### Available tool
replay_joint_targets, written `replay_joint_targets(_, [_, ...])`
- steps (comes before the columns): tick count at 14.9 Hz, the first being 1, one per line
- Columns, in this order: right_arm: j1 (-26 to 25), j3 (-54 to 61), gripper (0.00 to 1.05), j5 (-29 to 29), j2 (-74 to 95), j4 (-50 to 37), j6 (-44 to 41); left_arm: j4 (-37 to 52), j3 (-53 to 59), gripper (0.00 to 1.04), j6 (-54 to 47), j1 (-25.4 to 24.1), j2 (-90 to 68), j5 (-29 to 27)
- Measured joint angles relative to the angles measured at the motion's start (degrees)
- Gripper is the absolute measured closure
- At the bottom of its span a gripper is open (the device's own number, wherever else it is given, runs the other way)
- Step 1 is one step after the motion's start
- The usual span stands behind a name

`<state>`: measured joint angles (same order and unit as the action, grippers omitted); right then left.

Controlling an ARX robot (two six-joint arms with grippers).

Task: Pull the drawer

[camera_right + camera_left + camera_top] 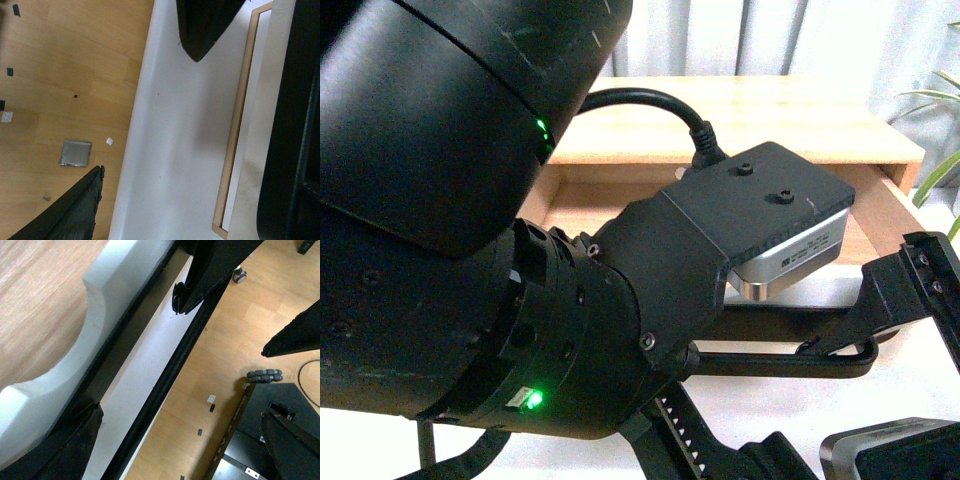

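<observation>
The drawer stands pulled out, with light wood inside [880,225]. In the left wrist view its white front [107,300] shows the half-round notch, and the long black bar handle [165,385] runs alongside it. My left gripper [177,447] is open and straddles the handle: one finger [60,450] is over the drawer's front edge, the other over the floor, neither touching the bar. My right gripper [177,205] is open over a white panel [180,125] with a thin wood edge, holding nothing. Its fingertips [200,280] hang near the handle's far stretch.
The left arm [440,200] and its wrist camera [770,230] fill most of the front view and hide much of the drawer. Wood floor [235,355] with tape marks lies below. A black robot base with a caster [265,375] stands close by. Leaves [935,110] show at the far right.
</observation>
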<state>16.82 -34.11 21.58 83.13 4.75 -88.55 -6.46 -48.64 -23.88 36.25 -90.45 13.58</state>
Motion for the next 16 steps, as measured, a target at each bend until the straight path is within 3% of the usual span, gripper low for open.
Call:
replay_joint_targets(8, [-5.4, -9.0, 0.06, 5.1, -7.3, 9.6, 6.5, -1.8, -0.8, 0.07, 3.6, -4.7, 10.0, 8.2])
replay_joint_targets(12, [-9.2, -12.0, 0.06, 5.0, -7.9, 5.1, 23.8, 7.2, 0.0, 0.07, 13.3, -16.8, 14.0, 9.5])
replay_joint_targets(13, [-10.3, -12.1, 0.06, 4.3, -8.2, 0.5, 31.9, 10.5, 1.3, 0.07, 18.3, -21.5, 15.6, 7.1])
replay_joint_targets(16, [-14.8, -12.4, 0.06, -4.9, -8.2, -8.2, 55.0, 16.9, 8.3, 0.07, 26.9, -32.4, 20.7, -2.2])
